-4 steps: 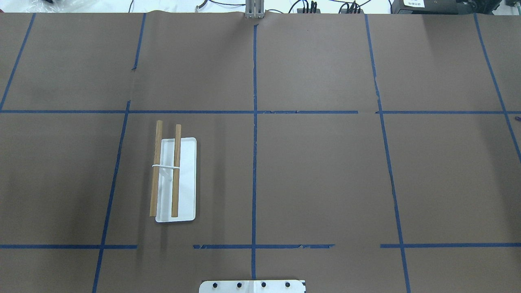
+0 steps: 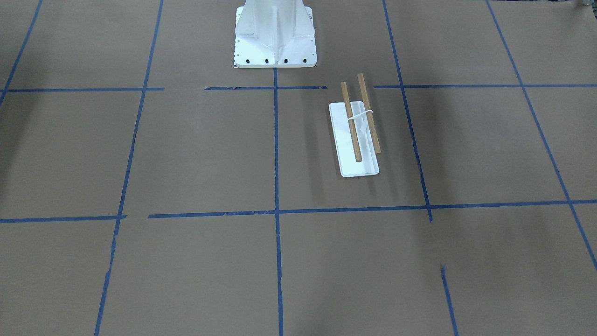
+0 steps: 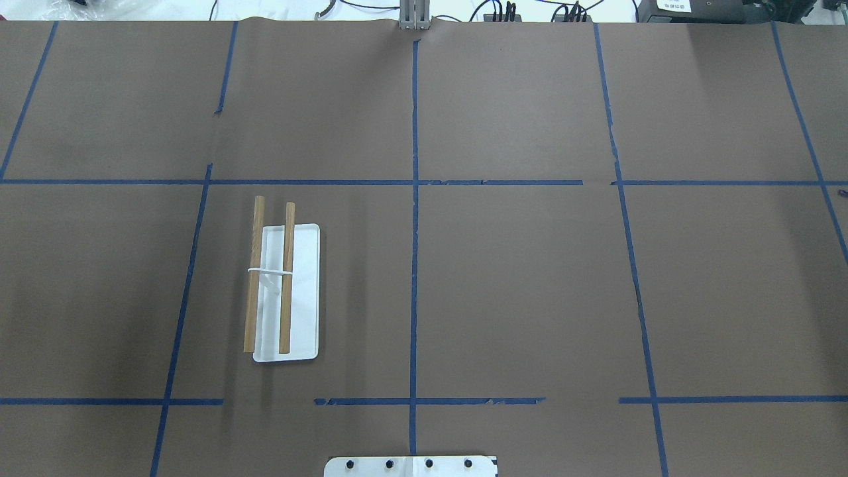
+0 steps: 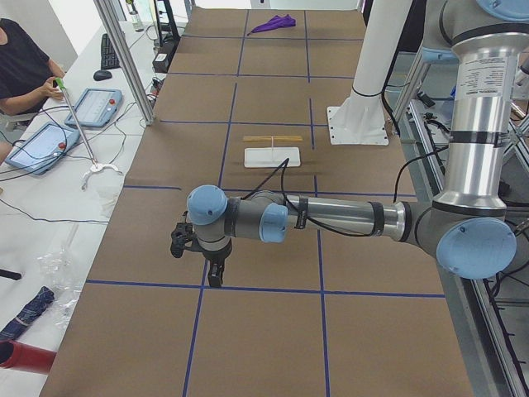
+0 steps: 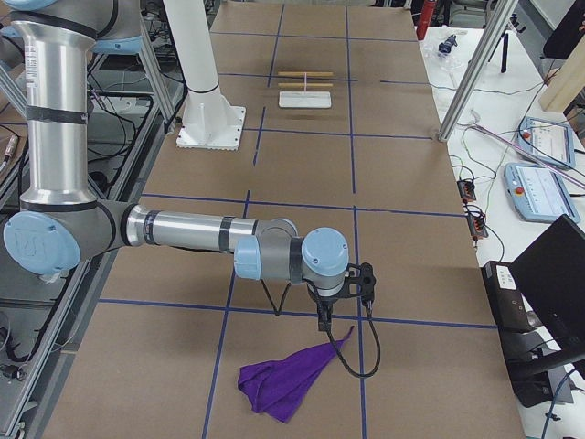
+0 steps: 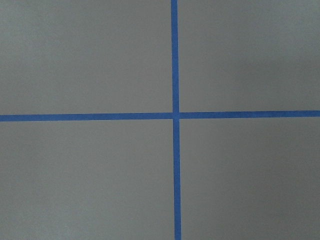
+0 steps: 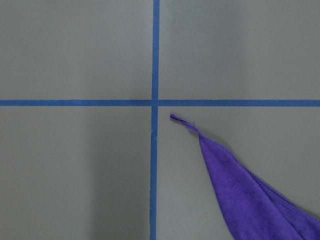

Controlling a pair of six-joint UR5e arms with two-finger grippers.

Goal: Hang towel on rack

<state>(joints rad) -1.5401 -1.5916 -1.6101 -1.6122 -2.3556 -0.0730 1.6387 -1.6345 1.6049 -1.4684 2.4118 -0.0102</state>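
The rack (image 3: 305, 291) is a white tray with two wooden dowels, standing bare on the table's left half; it also shows in the front view (image 2: 345, 140) and both side views (image 4: 272, 155) (image 5: 305, 99). The purple towel (image 5: 288, 380) lies crumpled on the table at the far right end, its pointed corner in the right wrist view (image 7: 245, 195). My right gripper (image 5: 324, 320) hangs just above that corner; I cannot tell if it is open or shut. My left gripper (image 4: 215, 277) hangs over bare table at the left end; I cannot tell its state either.
The robot's large white pedestal (image 2: 275, 37) stands at the table's near middle edge. Blue tape lines (image 3: 414, 265) divide the brown table. Operators' tablets and cables (image 4: 50, 136) lie on the bench beyond the far edge.
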